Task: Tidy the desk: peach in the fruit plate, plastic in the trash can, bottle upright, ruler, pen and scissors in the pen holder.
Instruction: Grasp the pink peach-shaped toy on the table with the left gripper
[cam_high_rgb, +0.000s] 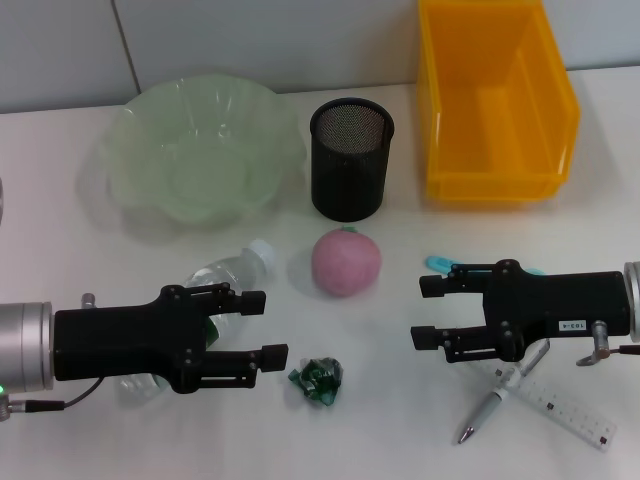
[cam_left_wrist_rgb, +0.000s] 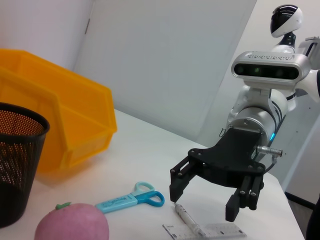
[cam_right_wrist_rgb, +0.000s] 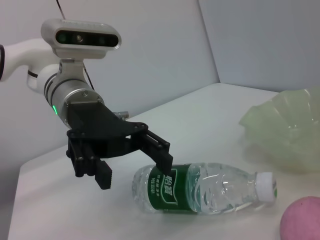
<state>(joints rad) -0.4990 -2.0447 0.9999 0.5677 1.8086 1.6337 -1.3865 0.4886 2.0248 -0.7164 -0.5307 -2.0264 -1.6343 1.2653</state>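
The left end effector (cam_high_rgb: 262, 325) hovers released over the lying bottle (cam_high_rgb: 228, 275) on the worktop (cam_high_rgb: 400, 430); the right end effector (cam_high_rgb: 428, 311), also released, hangs above the scissors (cam_high_rgb: 440, 265) and pen (cam_high_rgb: 495, 403)

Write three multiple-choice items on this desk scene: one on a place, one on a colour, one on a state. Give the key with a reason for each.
1. Where does the peach lie?
A. In the fruit plate
B. On the table in front of the pen holder
C. In the yellow bin

2. What colour is the crumpled plastic?
A. Green
B. Red
C. White

3. How is the bottle?
A. Upright
B. Lying on its side
C. Inside the bin

Key: 1 B, the peach sits on the table just before the pen holder, the fruit plate holds nothing. 2 A, the head view shows it dark green. 3 B, it lies flat under the open left gripper; the open right gripper hovers over the pen.
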